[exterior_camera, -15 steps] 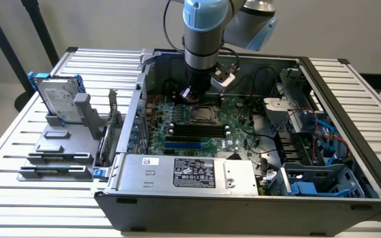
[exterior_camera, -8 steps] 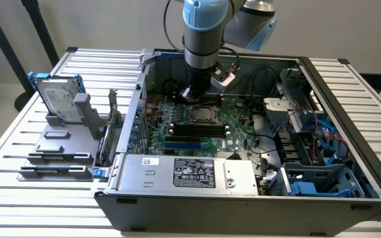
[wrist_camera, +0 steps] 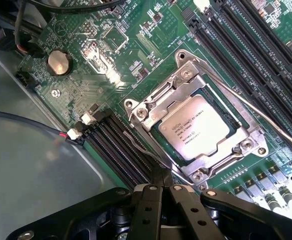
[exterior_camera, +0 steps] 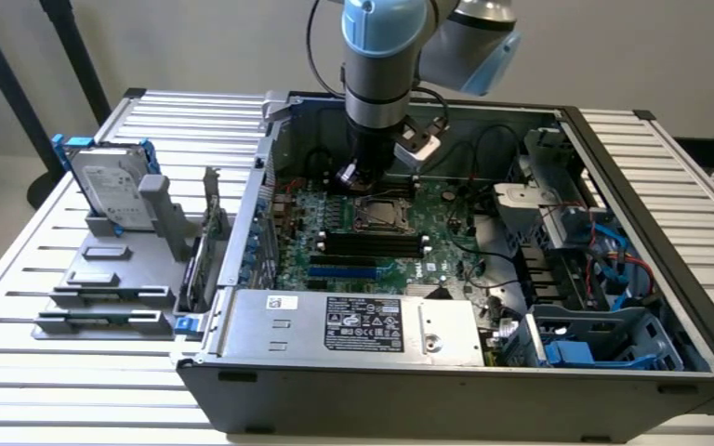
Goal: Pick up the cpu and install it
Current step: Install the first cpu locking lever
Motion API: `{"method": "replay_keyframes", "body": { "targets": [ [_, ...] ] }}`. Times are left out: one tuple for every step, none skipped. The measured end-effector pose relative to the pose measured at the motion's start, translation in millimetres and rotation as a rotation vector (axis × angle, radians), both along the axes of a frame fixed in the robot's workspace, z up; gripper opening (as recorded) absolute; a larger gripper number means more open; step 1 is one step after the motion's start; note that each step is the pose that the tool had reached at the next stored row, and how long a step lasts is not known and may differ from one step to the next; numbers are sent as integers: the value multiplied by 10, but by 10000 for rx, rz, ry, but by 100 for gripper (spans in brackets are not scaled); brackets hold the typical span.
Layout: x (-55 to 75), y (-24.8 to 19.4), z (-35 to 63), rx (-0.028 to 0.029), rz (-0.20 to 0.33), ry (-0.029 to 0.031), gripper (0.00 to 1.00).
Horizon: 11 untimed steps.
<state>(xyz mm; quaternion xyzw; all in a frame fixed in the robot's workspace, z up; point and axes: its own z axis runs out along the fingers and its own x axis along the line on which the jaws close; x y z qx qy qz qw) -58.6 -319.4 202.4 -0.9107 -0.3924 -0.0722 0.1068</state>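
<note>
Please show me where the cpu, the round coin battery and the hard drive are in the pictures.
cpu (wrist_camera: 196,131): wrist view, middle of its silver top.
coin battery (wrist_camera: 59,63): wrist view, centre of its round face.
hard drive (exterior_camera: 107,186): exterior view, middle of its silver face.

I could read no word for certain. The cpu (wrist_camera: 198,131) carried several lines of dark print on its silver lid, too fine for me. At the exterior view's lower middle, the power supply (exterior_camera: 450,331) bore a black label (exterior_camera: 363,323) and a white sticker (exterior_camera: 280,301), both illegible.
</note>
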Motion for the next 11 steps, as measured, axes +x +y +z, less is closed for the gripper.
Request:
{"method": "replay_keyframes", "body": {
  "targets": [
    [0, 0, 0, -1, 0, 0, 11],
    [0, -1, 1, -4, -1, 0, 11],
    [0, -1, 1, -7, -1, 0, 11],
    [0, -1, 0, -8, -1, 0, 11],
    [0, -1, 0, -10, 0, 0, 11],
    [0, -1, 0, -11, 0, 0, 11],
    [0, -1, 0, -14, 0, -1, 11],
    [0, -1, 0, -15, 0, -1, 11],
    [0, -1, 0, -18, -1, 0, 11],
    [0, -1, -1, -19, 0, 0, 11],
    [0, -1, -1, -20, -1, 0, 11]
  ]
}}
